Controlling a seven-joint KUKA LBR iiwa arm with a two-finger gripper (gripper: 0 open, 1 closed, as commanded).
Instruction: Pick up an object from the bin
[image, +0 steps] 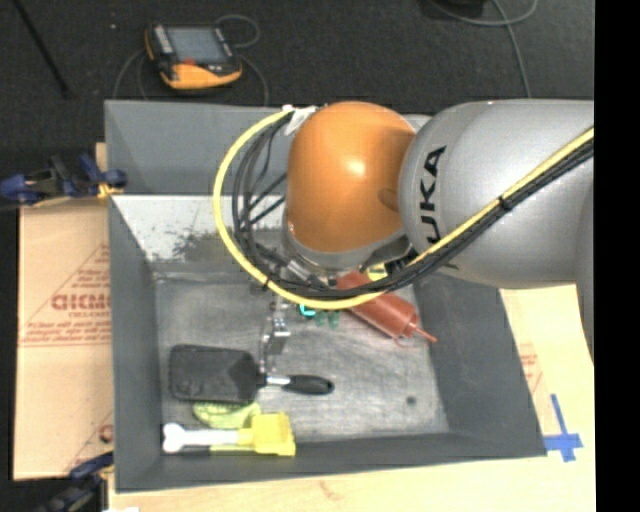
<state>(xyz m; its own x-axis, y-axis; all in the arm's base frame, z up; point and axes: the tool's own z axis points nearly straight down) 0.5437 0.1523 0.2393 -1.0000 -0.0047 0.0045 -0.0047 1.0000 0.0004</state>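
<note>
Gripper (272, 342) hangs below the arm's orange cover (345, 185), near the middle of the bin (130, 300); you cannot tell from this view whether it is spread or pressed together. At its 6 o'clock, just beside its tip, you see a black-handled tool (305, 384) lying flat on the floor, its pale end against a dark grey pad (200, 372) at 8 o'clock. Toward 7 o'clock lie a yellow-green scrap (222, 413) and a white-and-yellow tool (240, 437). At 3 o'clock a red bottle (390, 312) lies on its side, partly under the arm.
</note>
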